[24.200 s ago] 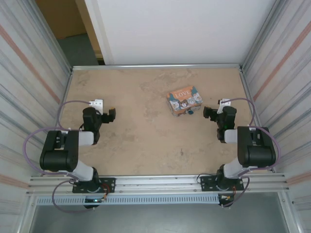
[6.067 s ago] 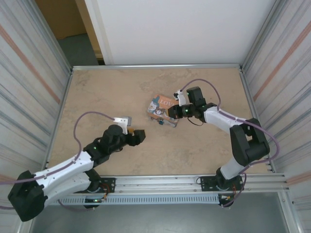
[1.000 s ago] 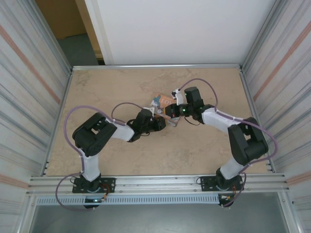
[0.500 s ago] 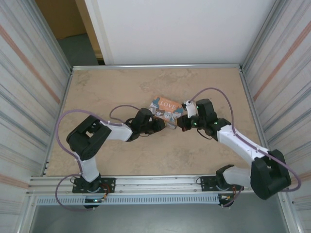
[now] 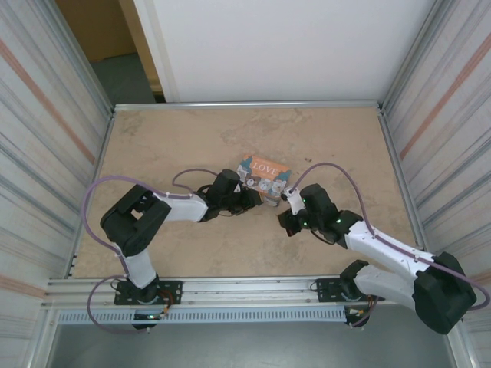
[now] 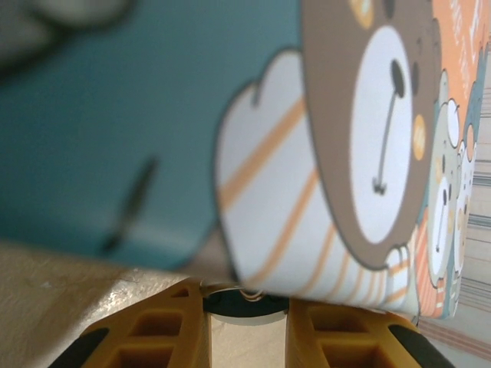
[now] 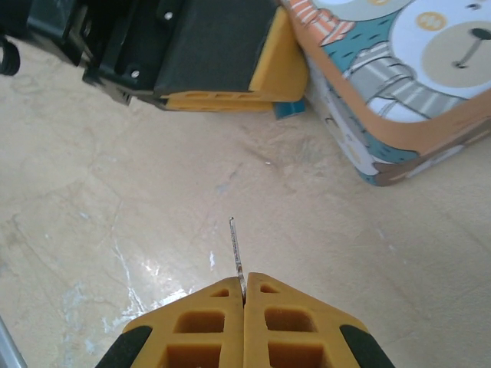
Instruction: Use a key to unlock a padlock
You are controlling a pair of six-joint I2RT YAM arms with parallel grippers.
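1. Right wrist view: the right gripper [image 7: 244,282] has its yellow fingers pressed together on a thin silver-metal key [image 7: 235,249]. The blade sticks out past the fingertips, over the beige stone-patterned table [image 7: 115,230].
2. Ahead of the blade and a little to the right, a small blue padlock [image 7: 291,110] peeks out at the fingertip of the left gripper [image 6: 245,310]. That gripper appears to be pinching it, close against the orange cartoon-animal tin [image 7: 399,92].
3. The key's long axis points just left of the padlock, with bare tabletop between them. The keyhole is hidden, so I judge the blade must swing right before it advances.
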